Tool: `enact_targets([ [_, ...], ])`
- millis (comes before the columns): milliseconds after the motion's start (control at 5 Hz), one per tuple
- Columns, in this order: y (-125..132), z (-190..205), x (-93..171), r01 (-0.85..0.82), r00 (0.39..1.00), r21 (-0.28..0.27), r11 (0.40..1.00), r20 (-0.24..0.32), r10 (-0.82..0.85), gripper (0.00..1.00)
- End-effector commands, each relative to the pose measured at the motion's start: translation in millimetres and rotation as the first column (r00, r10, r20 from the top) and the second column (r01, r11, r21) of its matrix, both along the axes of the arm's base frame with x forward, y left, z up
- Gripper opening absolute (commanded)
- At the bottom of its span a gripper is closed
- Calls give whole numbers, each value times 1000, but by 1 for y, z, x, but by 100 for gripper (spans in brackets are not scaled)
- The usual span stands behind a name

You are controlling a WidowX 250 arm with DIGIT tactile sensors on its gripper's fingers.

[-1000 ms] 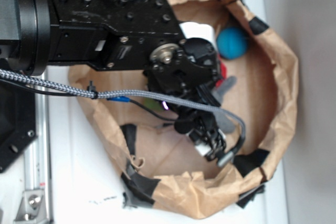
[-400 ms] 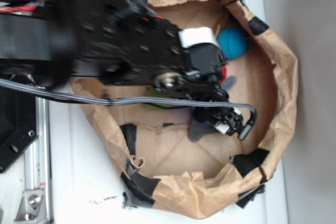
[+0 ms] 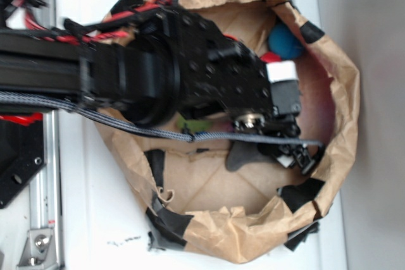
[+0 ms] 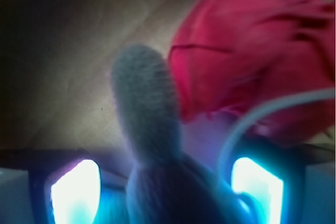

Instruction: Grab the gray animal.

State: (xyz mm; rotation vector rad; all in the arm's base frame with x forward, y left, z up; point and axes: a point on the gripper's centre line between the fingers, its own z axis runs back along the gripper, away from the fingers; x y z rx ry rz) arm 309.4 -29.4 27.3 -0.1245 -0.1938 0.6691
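Tool: on my exterior feed the tool (image 3: 297,156) sits low inside the paper bag (image 3: 335,80), near its right wall; on my wrist feed the gray animal (image 4: 149,150) fills the gap between the two glowing fingers (image 4: 76,192), but I read the tool as still open around it.
Gray animal: a fuzzy gray limb sticks up from between the fingers; on the exterior feed a dark gray piece (image 3: 243,155) shows just below the arm (image 3: 164,74).
Red cloth item: I see it (image 4: 257,51) just beside the gray animal, upper right on the wrist feed; blurred.
Blue ball: (image 3: 286,41) near the bag's upper right rim, partly behind the arm.
Green plush: a sliver (image 3: 190,124) under the arm.
Surface: white (image 3: 95,219), carrying the bag.
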Motion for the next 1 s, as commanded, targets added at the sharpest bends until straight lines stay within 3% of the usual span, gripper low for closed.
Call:
enact_targets([
  [0, -14, 61, -16, 455, 863, 48, 889, -269, -427, 0],
  [200, 2, 109, -19, 528, 838, 19, 849, -171, -518, 0],
  [400, 19, 155, -27, 543, 839, 41, 838, -27, -543, 0],
  [600, 14, 179, -31, 538, 834, 148, 830, 52, -550, 0],
  [800, 17, 182, -28, 563, 819, 195, 803, -4, -573, 0],
])
